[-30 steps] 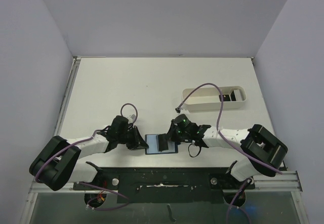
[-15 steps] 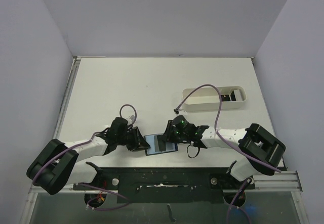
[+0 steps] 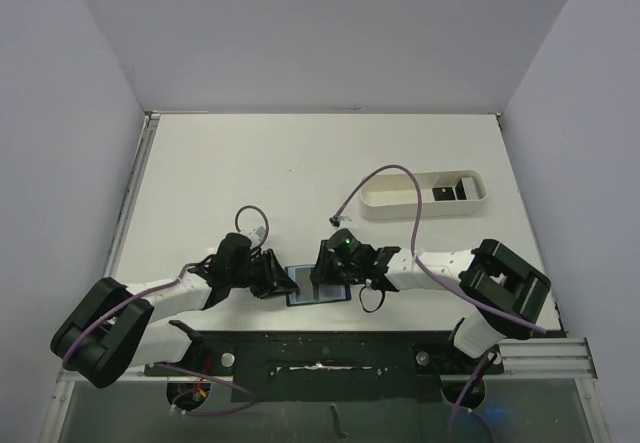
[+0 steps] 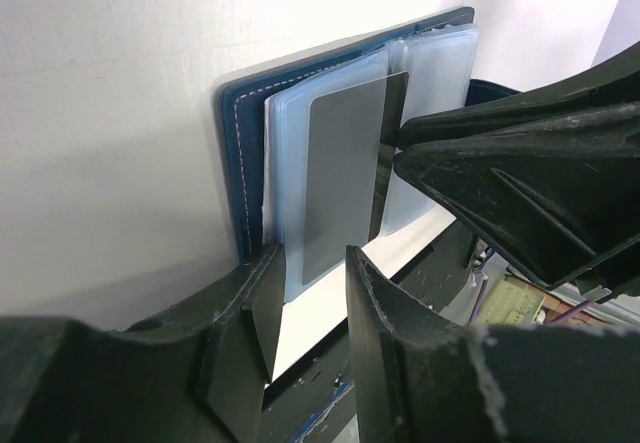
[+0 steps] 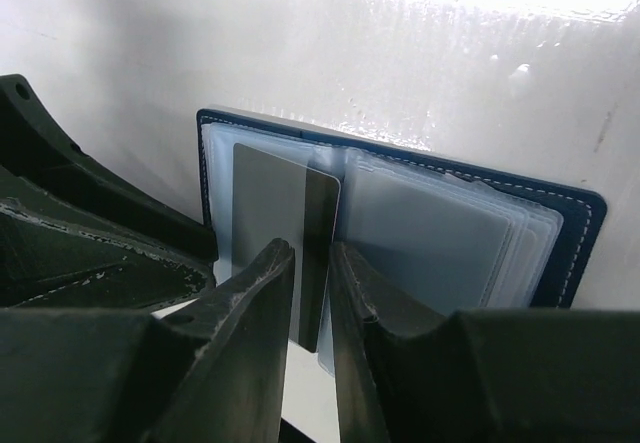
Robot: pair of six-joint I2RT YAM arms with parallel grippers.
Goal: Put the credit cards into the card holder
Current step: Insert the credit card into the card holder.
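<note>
The card holder [image 3: 300,297] lies open on the table between my two grippers, navy outside [image 4: 236,163] with clear sleeves inside [image 5: 430,233]. One dark credit card [image 4: 345,173] [image 5: 275,213] lies flat on its left half, mostly under a clear sleeve, with one long edge still bare. My left gripper [image 3: 283,283] [image 4: 311,255] is open at the holder's near edge, with only table and the sleeve's end showing in the gap. The right gripper [image 3: 322,271] [image 5: 311,248] hovers over the card's bare edge with its jaws slightly apart, gripping nothing.
A long white tray [image 3: 385,203] stands at the back right, with more dark cards [image 3: 450,193] at its right end. A purple cable [image 3: 400,178] arcs over the tray. The black base rail [image 3: 320,348] runs right in front of the holder.
Both grippers have gone from shut to open. The right gripper has slid left across the holder, and the card now lies further inside the sleeve.
</note>
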